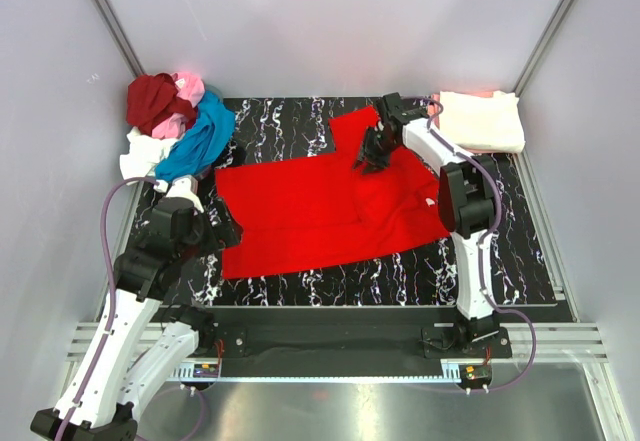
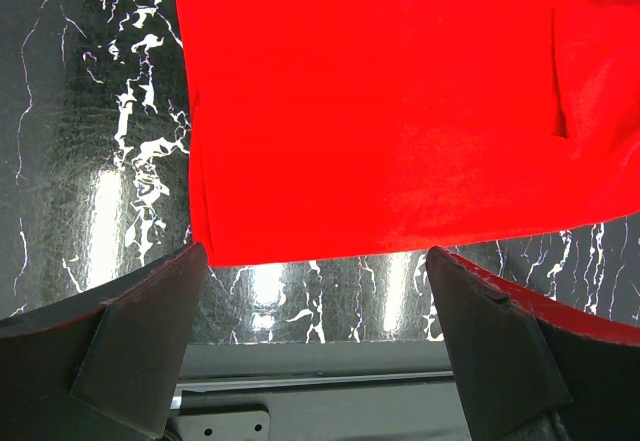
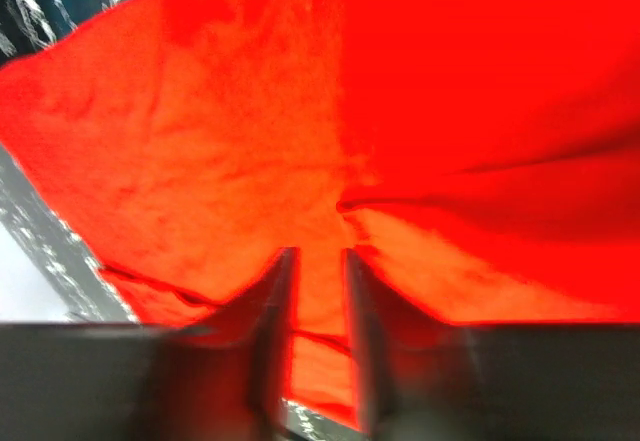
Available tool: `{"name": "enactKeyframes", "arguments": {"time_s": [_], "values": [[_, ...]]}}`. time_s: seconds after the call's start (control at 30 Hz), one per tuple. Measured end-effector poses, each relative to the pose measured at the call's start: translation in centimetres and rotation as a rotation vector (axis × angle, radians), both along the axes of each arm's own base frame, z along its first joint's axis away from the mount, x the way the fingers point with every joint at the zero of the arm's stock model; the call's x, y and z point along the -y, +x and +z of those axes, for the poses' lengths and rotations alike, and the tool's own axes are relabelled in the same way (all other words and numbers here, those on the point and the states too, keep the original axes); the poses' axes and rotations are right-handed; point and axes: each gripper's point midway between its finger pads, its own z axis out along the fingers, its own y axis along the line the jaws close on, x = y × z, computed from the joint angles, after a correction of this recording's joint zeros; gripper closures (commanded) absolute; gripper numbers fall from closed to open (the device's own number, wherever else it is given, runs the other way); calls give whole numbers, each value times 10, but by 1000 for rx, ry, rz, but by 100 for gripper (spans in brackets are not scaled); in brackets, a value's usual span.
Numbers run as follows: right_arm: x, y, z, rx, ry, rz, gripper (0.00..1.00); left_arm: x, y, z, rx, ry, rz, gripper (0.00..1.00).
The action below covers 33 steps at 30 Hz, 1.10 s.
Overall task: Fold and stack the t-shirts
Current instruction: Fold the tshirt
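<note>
A bright red t-shirt (image 1: 300,211) lies spread on the black marbled mat (image 1: 500,251); its right part is folded over. My right gripper (image 1: 372,156) is at the shirt's far right part, nearly shut but empty, above its red cloth (image 3: 250,111), which lies beneath the fingers (image 3: 275,291). My left gripper (image 1: 222,233) is open and empty, just off the shirt's near left edge (image 2: 400,111), with bare mat between its jaws (image 2: 315,251). A cream t-shirt (image 1: 480,119) lies folded at the back right, with a salmon edge (image 1: 470,93) under it.
A loose pile at the back left holds a dark red shirt (image 1: 152,99), a pink one (image 1: 188,86), a blue one (image 1: 200,139) and a white one (image 1: 140,156). Grey walls close in on three sides. A metal rail (image 1: 330,341) runs along the near edge.
</note>
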Motion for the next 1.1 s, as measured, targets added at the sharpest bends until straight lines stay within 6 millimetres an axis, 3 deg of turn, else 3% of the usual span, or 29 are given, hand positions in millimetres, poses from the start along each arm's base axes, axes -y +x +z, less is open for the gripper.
{"name": "enactKeyframes", "arguments": {"time_s": [0.07, 0.23, 0.37, 0.43, 0.5, 0.63, 0.73, 0.83, 1.03, 1.1], "values": [[0, 3, -5, -6, -15, 13, 32, 0, 0, 0, 0, 0, 0, 1], [11, 9, -12, -14, -102, 37, 28, 0, 0, 0, -1, 0, 0, 1], [25, 20, 5, 46, -180, 42, 25, 0, 1, -3, -14, 5, 0, 1], [36, 16, 17, 73, -208, 26, 23, 0, 2, -5, -24, 8, 1, 1], [54, 2, 30, 89, -227, -4, 23, 1, 2, -6, -34, 11, 1, 1], [113, -53, 63, 96, -233, -146, 24, 1, 4, -10, -54, 15, 2, 1], [159, -96, 70, 102, -229, -285, 27, 1, 4, -11, -58, 15, 3, 1], [169, -133, 47, 47, -200, -336, 29, 1, 3, -9, -47, 12, 4, 1], [156, -184, -44, -232, -16, -372, 33, 1, 3, -8, -41, 10, 3, 1], [152, -190, -49, -282, 43, -392, 33, 1, 3, -8, -41, 10, 3, 1]]}}
